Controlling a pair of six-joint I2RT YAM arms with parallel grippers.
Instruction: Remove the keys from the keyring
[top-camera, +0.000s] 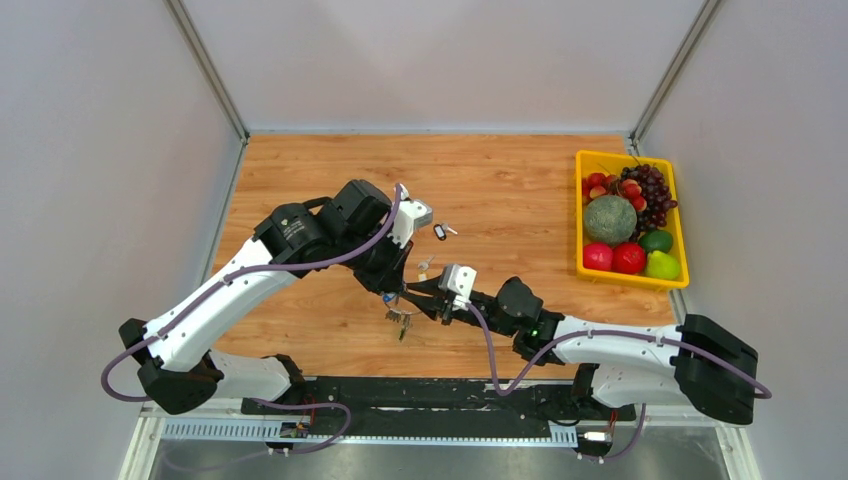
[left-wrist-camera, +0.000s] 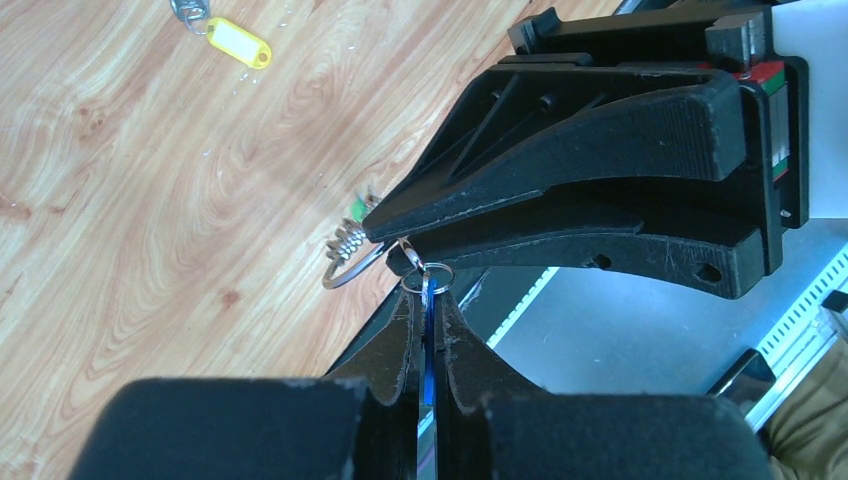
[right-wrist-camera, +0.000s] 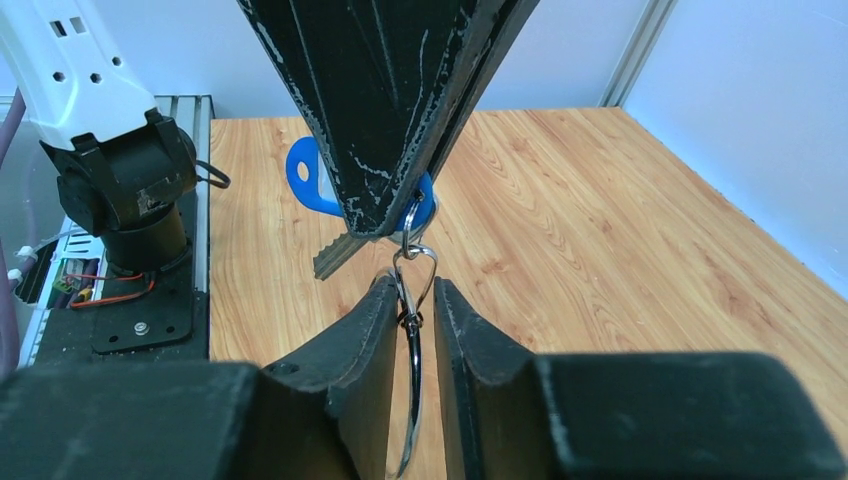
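My left gripper (left-wrist-camera: 427, 300) is shut on a blue key tag (left-wrist-camera: 428, 335), held edge-on between its fingers. The tag's small loop (left-wrist-camera: 428, 277) hangs on the keyring (left-wrist-camera: 350, 268), a thin silver wire loop. My right gripper (right-wrist-camera: 410, 295) is closing on the keyring (right-wrist-camera: 412, 385), tip to tip with the left gripper. The blue tag (right-wrist-camera: 308, 182) and its silver key (right-wrist-camera: 335, 256) show behind the left fingers (right-wrist-camera: 390, 110). In the top view both grippers (top-camera: 398, 290) (top-camera: 422, 297) meet above the table's near middle, with keys (top-camera: 401, 322) dangling below. A green tag (left-wrist-camera: 357, 206) peeks behind the right fingers.
A yellow-tagged key (left-wrist-camera: 238, 43) lies loose on the wood. A black-tagged key (top-camera: 440, 232) lies farther back by the left wrist. A yellow tray (top-camera: 580, 215) of fruit stands at the right. The table's near edge and metal rail (top-camera: 400, 430) are just below the grippers.
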